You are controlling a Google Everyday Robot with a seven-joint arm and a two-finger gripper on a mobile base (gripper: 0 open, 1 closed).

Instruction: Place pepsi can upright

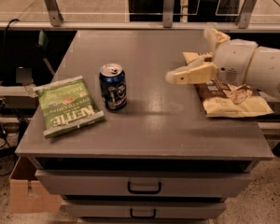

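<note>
The pepsi can (113,87) is dark blue with a silver top and pull tab. It stands upright on the grey cabinet top (149,125), left of centre. My gripper (190,55) is open and empty, well to the right of the can and raised above the cabinet top. One cream finger (191,73) points left toward the can; the other sticks up near the back right. Nothing is between them.
A green Kettle chip bag (67,105) lies at the cabinet's left front, close to the can. A brown sea salt chip bag (228,97) lies at the right, partly under my arm. Drawers (144,186) are below; a cardboard box (25,190) is on the floor at left.
</note>
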